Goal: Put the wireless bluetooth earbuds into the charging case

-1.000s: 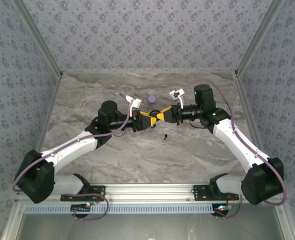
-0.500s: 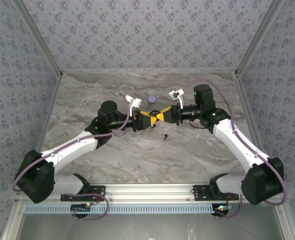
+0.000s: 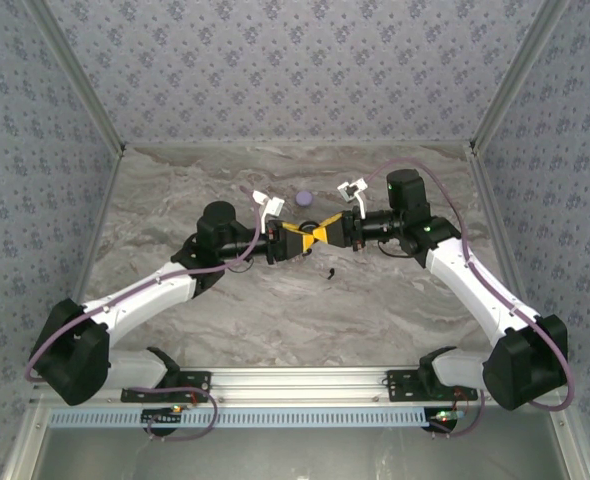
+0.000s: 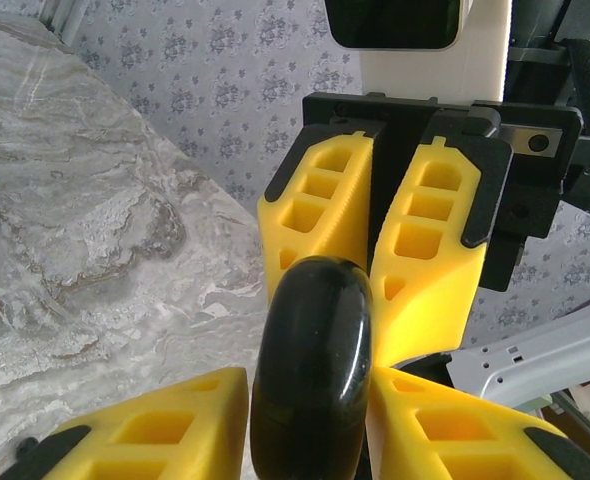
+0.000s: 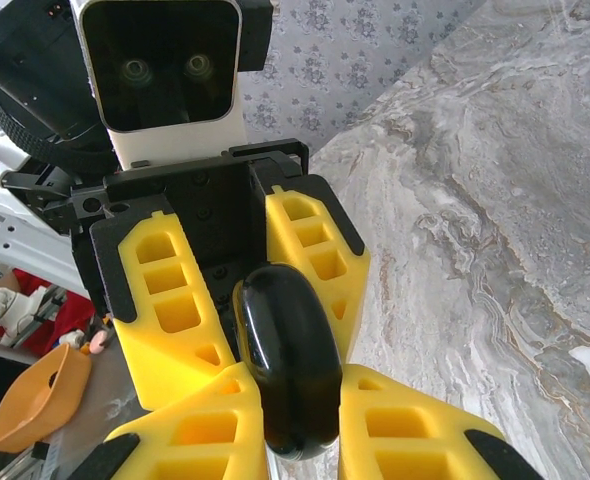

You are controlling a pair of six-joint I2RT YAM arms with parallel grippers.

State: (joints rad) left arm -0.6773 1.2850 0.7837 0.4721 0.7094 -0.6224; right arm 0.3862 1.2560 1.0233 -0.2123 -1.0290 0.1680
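Gripping the black case (image 4: 310, 370) from both ends, my left gripper (image 3: 295, 241) and right gripper (image 3: 327, 233) are each clamped on it above the table (image 3: 375, 310). It looks closed, and I judge letting go of it with my right gripper comes next; a black earbud (image 3: 330, 272) lies nearby on the table.

Glossy black charging case (image 4: 310, 380), yellow fingers (image 4: 430, 240) — grey-veined marble table (image 3: 275, 310), blue-grey floral walls (image 3: 295, 70), lavender disc (image 3: 303, 198).

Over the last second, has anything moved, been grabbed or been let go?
Nothing visibly changed. The left gripper and right gripper stay shut on the black case held between them; the black earbud and the lavender disc lie where they were.
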